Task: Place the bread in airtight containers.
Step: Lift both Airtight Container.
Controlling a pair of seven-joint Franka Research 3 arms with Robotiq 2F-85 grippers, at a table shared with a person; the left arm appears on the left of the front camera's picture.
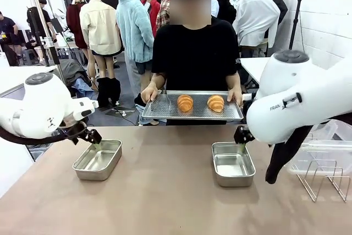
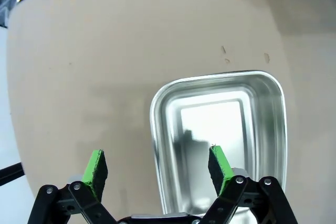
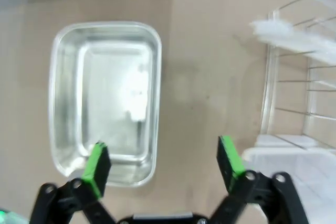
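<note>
Front: a person offers the tray (image 1: 165, 113) w/ the bread (image 1: 185, 103), two rolls, at 12 o'clock, likely for pickup, while the lidless L pan (image 1: 98, 160) & R pan (image 1: 232, 163) sit ready for filling. L wrist: L gripper (image 2: 157, 165), jaws spread & empty, straddles its pan's rim, pan at 1 o'clock. R wrist: R gripper (image 3: 163, 162), jaws spread & empty, pan at 11 o'clock.

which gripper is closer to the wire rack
Right. The right gripper hangs open at the edge of the right pan, and the wire rack stands just beside that pan. The left gripper is over the left pan, farther off.
</note>
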